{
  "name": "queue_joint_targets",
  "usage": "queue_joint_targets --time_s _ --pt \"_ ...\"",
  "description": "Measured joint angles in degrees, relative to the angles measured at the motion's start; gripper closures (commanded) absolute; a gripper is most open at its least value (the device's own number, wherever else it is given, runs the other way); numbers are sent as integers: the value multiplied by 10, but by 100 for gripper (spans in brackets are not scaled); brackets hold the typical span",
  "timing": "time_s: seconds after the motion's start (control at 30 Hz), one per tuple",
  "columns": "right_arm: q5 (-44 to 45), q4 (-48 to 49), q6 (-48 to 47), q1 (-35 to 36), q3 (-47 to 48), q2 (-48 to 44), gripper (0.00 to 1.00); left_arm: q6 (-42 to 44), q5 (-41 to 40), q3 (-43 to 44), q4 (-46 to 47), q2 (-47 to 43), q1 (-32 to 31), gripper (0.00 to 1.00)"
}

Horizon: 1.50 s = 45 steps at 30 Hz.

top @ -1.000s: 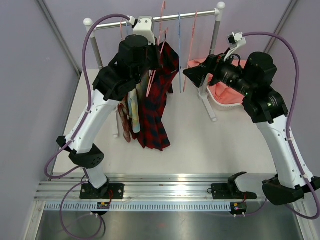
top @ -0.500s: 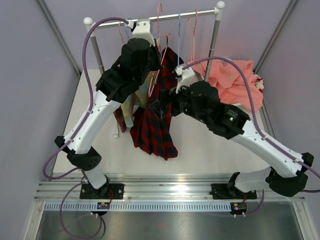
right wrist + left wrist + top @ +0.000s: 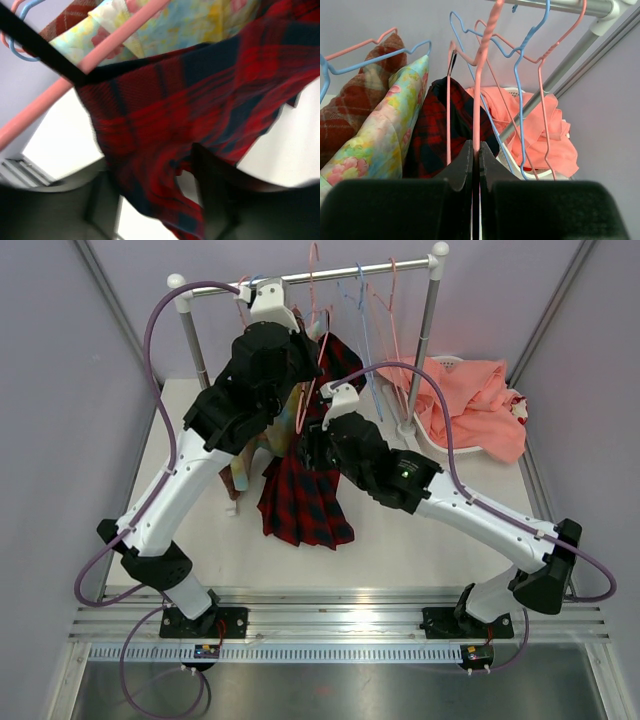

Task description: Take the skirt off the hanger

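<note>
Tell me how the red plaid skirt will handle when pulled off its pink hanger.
Likely floppy: the red plaid skirt hangs in loose folds and would drape, not hold shape. Probably light, since a thin pink hanger, pinched by the left gripper, carries it. Its black strap crosses the hanger bar and may snag.

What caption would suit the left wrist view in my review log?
Left gripper clamped on the pink hanger, with the red plaid skirt hanging just left of it.

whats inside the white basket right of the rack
A salmon-pink garment fills the white basket, spilling over its rim. A white-and-red patterned cloth peeks out at its right edge.
</note>
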Motion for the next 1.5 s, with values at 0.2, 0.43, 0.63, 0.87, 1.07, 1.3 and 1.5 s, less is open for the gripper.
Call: queue_joint_targets --time_s 0.2,0.43,0.63,0.87,1.07,1.3,1.5 --pt "15 11 5 26 2 15 100 -11 0 -8 14 -3 0 100" --pt "41 -29 0 49 4 -24 100 -15 -12 -98 73 -44 -3 100" --pt "54 -77 -2 65 59 -64 100 -23 -56 -183 137 -69 -21 100" --pt "55 -132 -8 104 134 -77 100 -41 -113 -192 183 -45 -45 100" --pt "74 -179 -9 148 158 -83 100 -9 -158 -123 208 24 -59 100" --pt "92 -211 7 167 146 -118 100 41 -192 -58 220 59 -65 100" --pt "104 -207 15 176 98 -146 100 68 -177 -24 197 46 -65 100"
